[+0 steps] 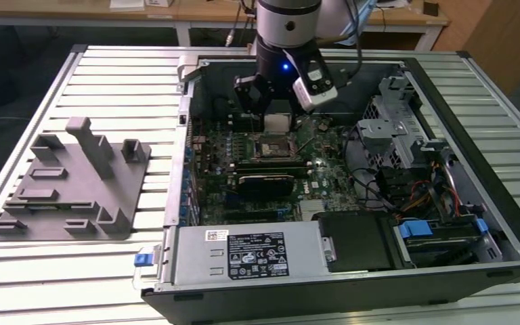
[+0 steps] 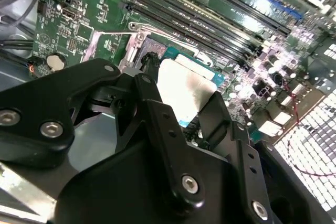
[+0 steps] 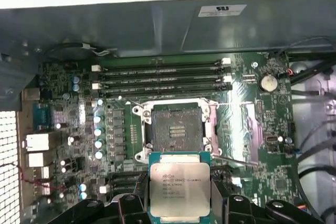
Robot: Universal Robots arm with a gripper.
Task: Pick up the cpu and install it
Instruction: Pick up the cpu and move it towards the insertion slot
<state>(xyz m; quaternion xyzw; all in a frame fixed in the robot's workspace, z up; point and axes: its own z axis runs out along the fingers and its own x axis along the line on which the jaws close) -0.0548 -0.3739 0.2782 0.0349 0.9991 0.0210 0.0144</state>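
1. Right now my gripper [image 3: 180, 199] is clenched on the cpu [image 3: 180, 190], one black finger [image 3: 137, 203] against each of two opposite edges.
2. I see the cpu in both wrist views, metal lid facing the first wrist camera and green edge showing around it. The lid carries several lines of dark print and a small round mark.
3. The chip hangs over the board [image 3: 68, 114], not seated. In the first wrist view it overlaps one edge of the socket [image 3: 173, 129]. In the exterior view it sits under the arm, just beside the socket on the side farther from the camera.
4. The socket is bare, its dark square bed exposed inside a silvery frame, with a thin metal lever [image 3: 233, 159] lying alongside.
5. Beyond the socket run four long slots [image 3: 160, 77], side by side, with white print on the board next to them. A coin cell [image 3: 268, 82] sits off to one side.
6. A white label [image 3: 222, 10] is stuck to the grey wall of the case [image 1: 477, 81] past the slots.
7. In the exterior view the case lies open on a slatted table [image 1: 116, 74]. The power supply [image 1: 197, 261] at its near end bears a large black label and a small white one.
8. A grey fixture [image 1: 70, 183] rests on the table at the exterior view's left, apart from the case.
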